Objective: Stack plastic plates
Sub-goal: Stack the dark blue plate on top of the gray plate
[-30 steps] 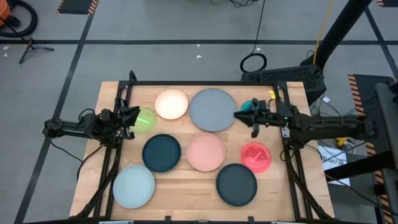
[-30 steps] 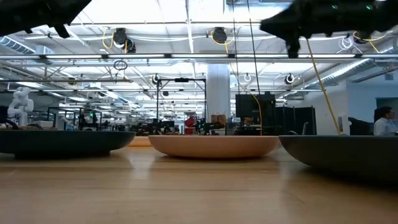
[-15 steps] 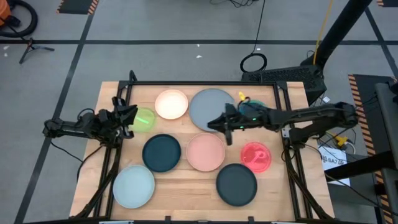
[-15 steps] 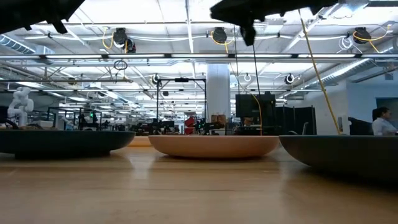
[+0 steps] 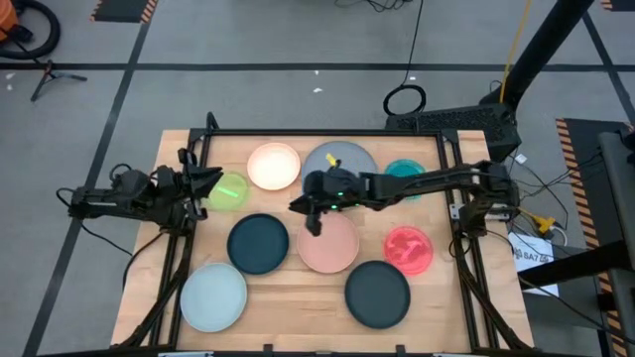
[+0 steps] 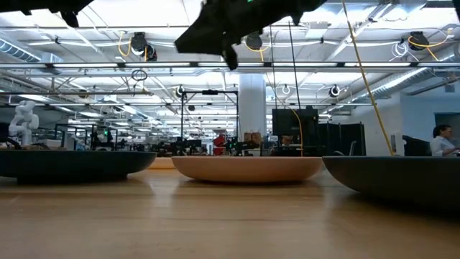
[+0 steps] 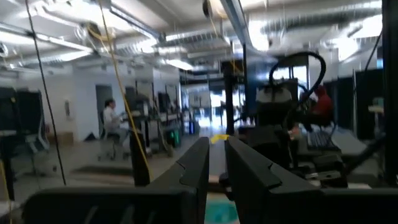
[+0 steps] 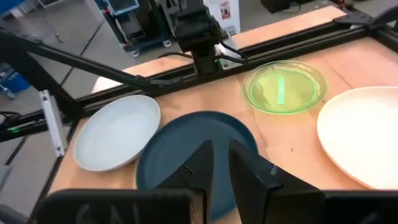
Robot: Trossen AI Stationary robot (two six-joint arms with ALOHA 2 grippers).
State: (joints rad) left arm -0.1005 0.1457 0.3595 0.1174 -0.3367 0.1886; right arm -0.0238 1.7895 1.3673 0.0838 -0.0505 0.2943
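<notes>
In the high view, single plates lie spread over the wooden table: cream, grey, teal, translucent green, navy, pink, red, a second navy and pale blue. My right gripper is slightly open and reaches across the table, hovering above the gap between the grey, pink and left navy plates. Its wrist view looks down on that navy plate. My left gripper is slightly open and waits beside the green plate, at the table's left edge.
A black frame rail runs along the table's far edge, and side rails slant along both sides. In the low view my right gripper hangs high above the pink plate. Bare wood lies near the front edge.
My right arm has swept toward the table's left, from over the teal plate near the right rail, across the grey plate, to above the table's middle. That has uncovered the teal plate. No plate has moved.
</notes>
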